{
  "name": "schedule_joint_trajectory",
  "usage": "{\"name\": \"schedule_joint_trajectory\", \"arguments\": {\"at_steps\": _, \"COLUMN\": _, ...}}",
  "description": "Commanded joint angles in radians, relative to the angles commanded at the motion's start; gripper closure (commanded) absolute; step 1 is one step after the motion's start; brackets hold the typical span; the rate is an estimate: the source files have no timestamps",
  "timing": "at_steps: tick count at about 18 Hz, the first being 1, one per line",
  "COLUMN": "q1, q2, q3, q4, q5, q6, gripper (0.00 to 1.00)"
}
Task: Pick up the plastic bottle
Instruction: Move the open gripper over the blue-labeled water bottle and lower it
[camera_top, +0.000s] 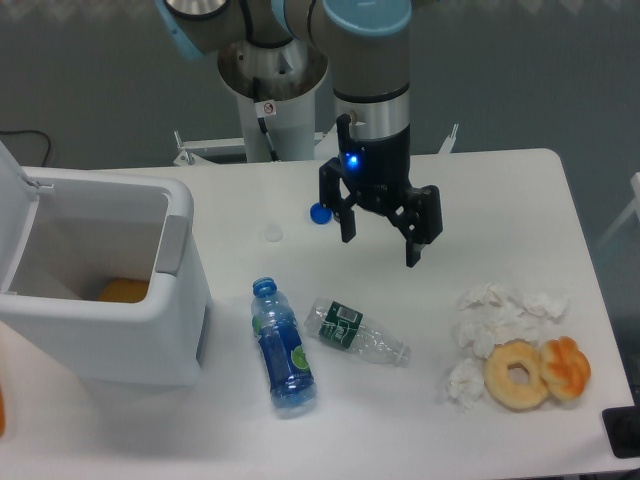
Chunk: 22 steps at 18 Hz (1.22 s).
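The plastic bottle (280, 347) is translucent blue with a blue cap and a small green-and-white label. It lies on its side on the white table (400, 420), cap pointing to the far side, just right of the white bin. My gripper (380, 245) hangs above the table behind and to the right of it, open, with nothing between its fingers. It is well apart from the bottle.
A clear crushed bottle with a dark green label (355, 332) lies right of the blue one. A white open bin (95, 280) holding something orange stands at left. A loose blue cap (319, 213), crumpled tissues (495, 320) and two doughnuts (535, 373) lie on the table.
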<state>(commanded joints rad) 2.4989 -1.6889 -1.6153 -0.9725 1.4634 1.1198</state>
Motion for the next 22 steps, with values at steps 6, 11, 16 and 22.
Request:
{"name": "schedule_joint_trajectory", "arguments": {"at_steps": 6, "q1": -0.011, "q2": -0.005, "q3": 0.000, "q4": 0.000, "q5": 0.006, "q6": -0.018, "gripper": 0.00}}
{"name": "schedule_joint_trajectory", "arguments": {"at_steps": 11, "q1": -0.022, "q2": -0.014, "q3": 0.000, "q4": 0.005, "q5": 0.000, "q6": -0.153, "gripper": 0.00}}
{"name": "schedule_joint_trajectory", "arguments": {"at_steps": 16, "q1": -0.041, "q2": -0.040, "q3": 0.008, "q4": 0.006, "q5": 0.000, "q6": -0.348, "gripper": 0.00}}
{"name": "schedule_joint_trajectory", "arguments": {"at_steps": 22, "q1": -0.071, "q2": -0.089, "q3": 0.009, "q4": 0.026, "q5": 0.003, "q6": -0.634, "gripper": 0.00}}
